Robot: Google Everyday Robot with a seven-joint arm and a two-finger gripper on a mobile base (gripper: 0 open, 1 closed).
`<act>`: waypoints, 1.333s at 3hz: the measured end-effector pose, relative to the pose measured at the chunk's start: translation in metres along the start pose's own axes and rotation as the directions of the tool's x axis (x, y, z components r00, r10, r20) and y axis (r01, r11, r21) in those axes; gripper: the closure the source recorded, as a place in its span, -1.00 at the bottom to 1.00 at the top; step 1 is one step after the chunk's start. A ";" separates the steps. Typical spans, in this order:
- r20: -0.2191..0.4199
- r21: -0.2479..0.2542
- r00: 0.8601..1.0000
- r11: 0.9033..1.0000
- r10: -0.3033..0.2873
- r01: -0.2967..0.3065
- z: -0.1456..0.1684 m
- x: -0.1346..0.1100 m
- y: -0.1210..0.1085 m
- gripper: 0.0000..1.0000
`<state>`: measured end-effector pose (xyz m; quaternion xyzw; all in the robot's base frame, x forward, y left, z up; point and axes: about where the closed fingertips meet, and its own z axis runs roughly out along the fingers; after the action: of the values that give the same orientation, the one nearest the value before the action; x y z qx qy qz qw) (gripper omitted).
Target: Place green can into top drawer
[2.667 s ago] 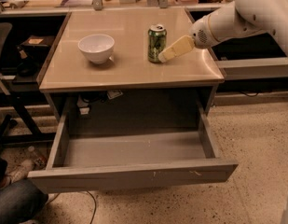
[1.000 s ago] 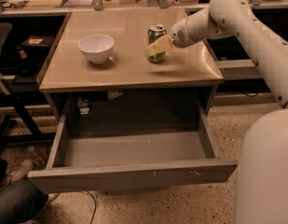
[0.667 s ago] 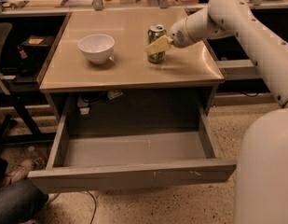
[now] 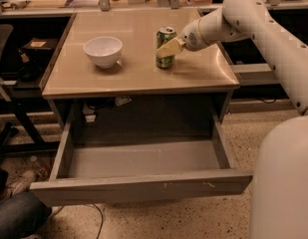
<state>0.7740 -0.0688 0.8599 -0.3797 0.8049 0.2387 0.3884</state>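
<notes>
The green can point(image 4: 166, 36) stands upright on the beige tabletop point(image 4: 138, 76), right of the middle. My gripper point(image 4: 169, 48) reaches in from the right and sits against the can's front side at mid-height, covering part of it. The top drawer point(image 4: 143, 185) is pulled out below the tabletop, with nothing visible on its grey inside floor. Its front panel bears small white scuff marks.
A white bowl point(image 4: 102, 50) sits on the tabletop left of the can. My white arm point(image 4: 263, 29) spans the right side, with the robot's body at the lower right. A dark chair and cables stand at the left, and shelves with clutter at the back.
The gripper has moved left from beside the can to sit against it. It has also moved down and partly closed. The can still stands on the table.
</notes>
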 end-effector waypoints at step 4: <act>-0.026 0.122 1.000 0.992 -0.006 0.009 -0.051 0.011 0.050 1.00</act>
<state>0.7073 -0.0787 0.8859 -0.3612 0.8216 0.1827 0.4014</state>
